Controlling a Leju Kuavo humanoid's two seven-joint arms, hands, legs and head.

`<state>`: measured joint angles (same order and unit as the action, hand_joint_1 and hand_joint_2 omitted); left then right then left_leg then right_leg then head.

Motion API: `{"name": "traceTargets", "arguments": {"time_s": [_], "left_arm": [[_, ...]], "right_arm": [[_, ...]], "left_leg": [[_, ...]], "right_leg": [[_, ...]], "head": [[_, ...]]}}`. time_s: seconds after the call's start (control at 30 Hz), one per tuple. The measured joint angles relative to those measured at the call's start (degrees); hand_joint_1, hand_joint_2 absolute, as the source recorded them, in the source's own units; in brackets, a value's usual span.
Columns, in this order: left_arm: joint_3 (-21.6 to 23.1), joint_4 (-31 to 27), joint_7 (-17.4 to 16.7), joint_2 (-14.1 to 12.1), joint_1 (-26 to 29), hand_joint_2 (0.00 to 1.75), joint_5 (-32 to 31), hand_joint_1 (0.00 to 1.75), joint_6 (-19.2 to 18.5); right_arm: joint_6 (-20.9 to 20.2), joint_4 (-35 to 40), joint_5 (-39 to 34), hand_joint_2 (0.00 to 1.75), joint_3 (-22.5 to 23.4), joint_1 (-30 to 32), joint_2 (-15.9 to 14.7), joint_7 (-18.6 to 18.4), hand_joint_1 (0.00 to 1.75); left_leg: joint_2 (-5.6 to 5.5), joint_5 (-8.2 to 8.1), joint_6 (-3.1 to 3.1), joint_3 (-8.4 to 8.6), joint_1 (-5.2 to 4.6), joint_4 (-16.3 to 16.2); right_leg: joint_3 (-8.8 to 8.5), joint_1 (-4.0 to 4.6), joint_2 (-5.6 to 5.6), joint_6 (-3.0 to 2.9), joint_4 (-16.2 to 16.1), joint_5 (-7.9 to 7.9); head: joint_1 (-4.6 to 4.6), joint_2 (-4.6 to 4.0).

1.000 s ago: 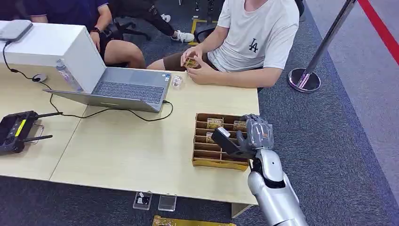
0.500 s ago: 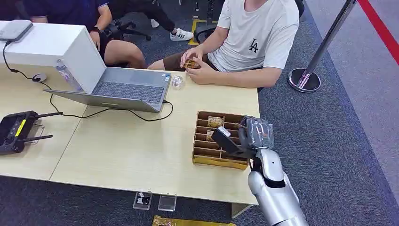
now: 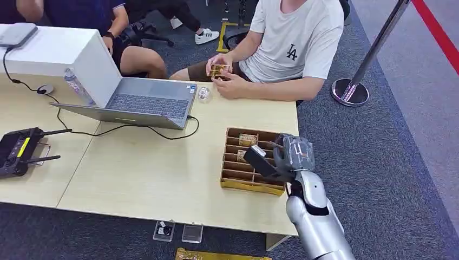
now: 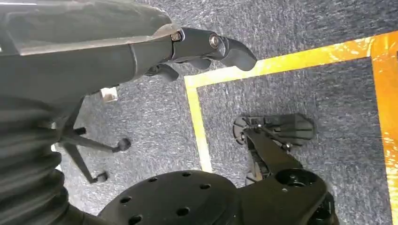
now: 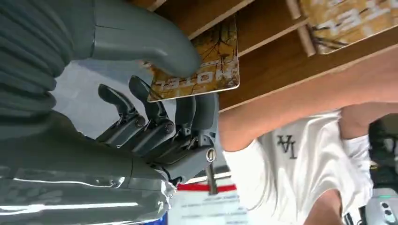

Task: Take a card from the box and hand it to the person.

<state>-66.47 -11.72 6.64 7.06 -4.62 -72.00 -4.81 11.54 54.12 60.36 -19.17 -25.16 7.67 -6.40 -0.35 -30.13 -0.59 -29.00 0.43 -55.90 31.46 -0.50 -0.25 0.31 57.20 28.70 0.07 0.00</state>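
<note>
Pale wooden table (image 3: 151, 173) carries a slotted box (image 3: 236, 173) near its far-right corner, within reach of a seated person (image 3: 295, 49) beyond the box. Over the box, the right hand (image 3: 292, 154) pinches a card (image 5: 199, 65) between thumb and fingers, ready to lift. The left hand (image 4: 141, 51) hangs low, fingers curled on nothing.

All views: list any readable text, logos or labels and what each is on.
"LA": logo on the person's white T-shirt.
"HOTEL": on the card pinched by the right hand, seen upside down in the right wrist view.
Print on the other cards in the box: too small to read.
Laptop sticker: unreadable.
</note>
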Motion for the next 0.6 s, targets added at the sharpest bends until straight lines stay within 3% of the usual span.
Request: {"name": "traceTargets", "arguments": {"time_s": [0.13,0.23,0.37,0.6], "left_arm": [[0.0,0.0,-0.4,-0.1,0.0,1.75,-0.2,0.00,0.0],[0.0,0.0,-0.7,-0.1,0.0,1.75,-0.2,0.00,0.0],[0.0,0.0,-0.7,-0.2,0.0,1.75,-0.2,0.00,0.1],[0.0,0.0,-0.6,-0.2,0.0,1.75,-0.2,0.00,0.1]], "right_arm": [[-4.1,0.9,-7.9,1.75,0.2,0.2,0.0,5.7,1.59],[-6.0,2.3,-12.2,1.75,0.2,0.8,-0.2,7.8,1.59],[-6.5,5.2,-16.2,1.75,0.2,1.9,-0.5,10.0,1.59],[-5.9,12.6,-23.0,1.75,-0.1,3.9,-1.2,18.3,1.59]], "left_leg": [[0.00,0.00,0.00,0.01,0.00,0.0],[0.00,0.00,0.00,-0.01,0.00,0.0],[0.00,0.00,0.00,-0.04,0.00,0.0],[0.00,0.00,0.00,-0.03,0.00,0.0]], "right_leg": [[0.00,0.00,0.00,0.00,0.0,0.00],[0.02,0.00,0.00,0.00,0.0,0.00],[0.03,0.00,0.00,0.00,0.0,0.00],[0.03,0.00,0.00,0.00,0.0,0.00]], "head": [[-0.04,0.00],[-0.07,0.00],[-0.04,0.00],[-0.06,0.00]]}}
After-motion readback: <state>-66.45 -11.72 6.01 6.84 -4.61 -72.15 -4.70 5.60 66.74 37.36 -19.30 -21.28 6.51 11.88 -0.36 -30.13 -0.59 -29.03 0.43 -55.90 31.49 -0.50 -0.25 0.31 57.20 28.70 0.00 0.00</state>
